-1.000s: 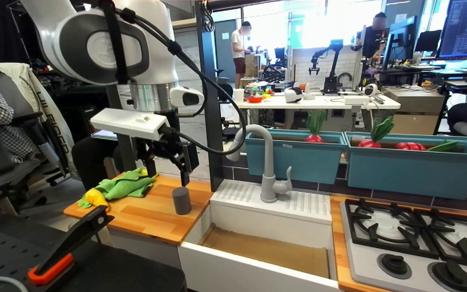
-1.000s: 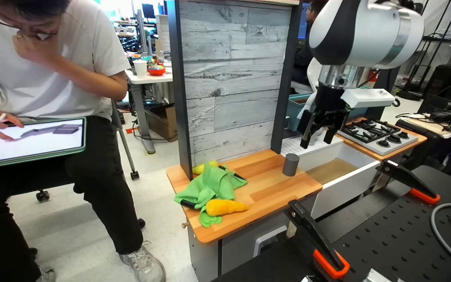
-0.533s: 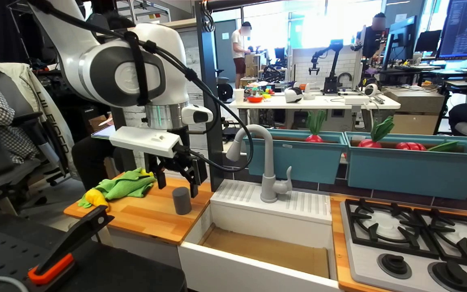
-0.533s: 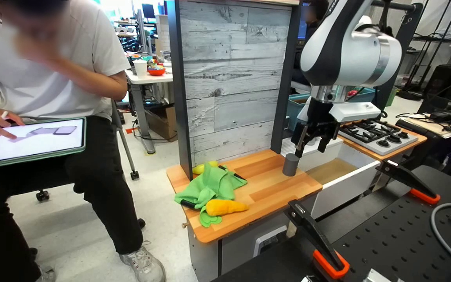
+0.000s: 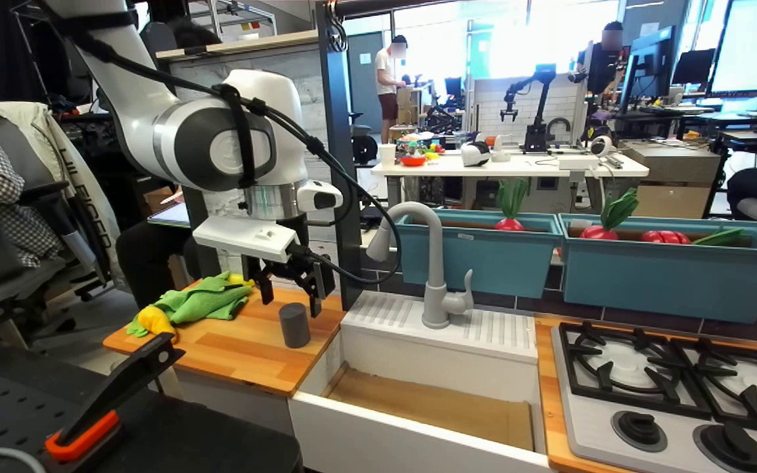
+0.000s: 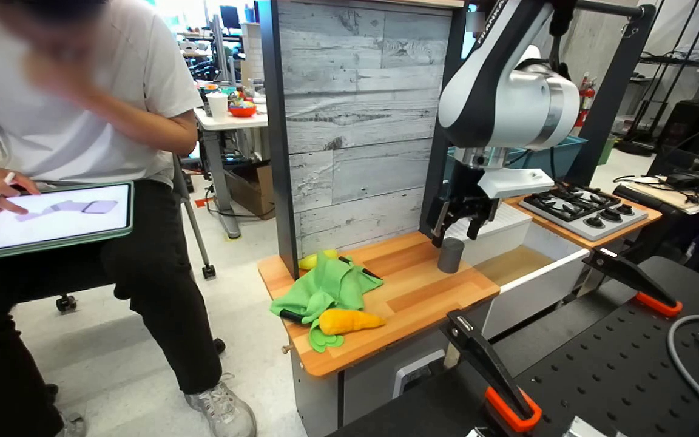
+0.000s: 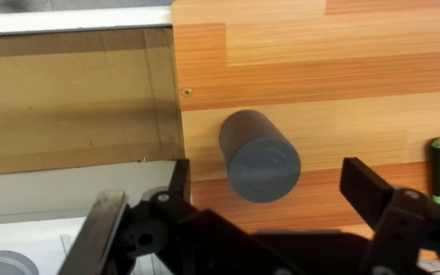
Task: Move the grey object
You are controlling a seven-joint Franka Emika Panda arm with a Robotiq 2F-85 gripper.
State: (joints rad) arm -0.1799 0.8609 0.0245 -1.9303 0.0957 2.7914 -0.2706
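Arm: in an exterior view, reaches in from the upper left, bends, and ends with its wrist pointing down above the tabletop.
Pincer: aimed downward, jaws spread wide, tips near the top of the cylinder.
Cylinder: dark grey, standing on end on the tabletop near the sink; long axis upright.
Tabletop: striped wood, with a green cloth at the end away from the sink.
Sink: tap behind it, blue planters beyond, stove on its far side from the cylinder.

Arm: in an exterior view, slants in from the top, wrist down.
Pincer: one jaw tip shows just beside the cylinder's rim.
Cylinder: upright, flat end up.
Tabletop: carrot against the cloth; plank panel rising behind.
Person: seated, tablet on the lap.

Pincer: in the wrist view, one jaw on either side of the cylinder, clear of it; nothing gripped.
Cylinder: seen end-on from above, faint rings on its round face, side wall slanting away to the upper left.
Tabletop: screw near the sink-side edge; brown sheet inside the sink.
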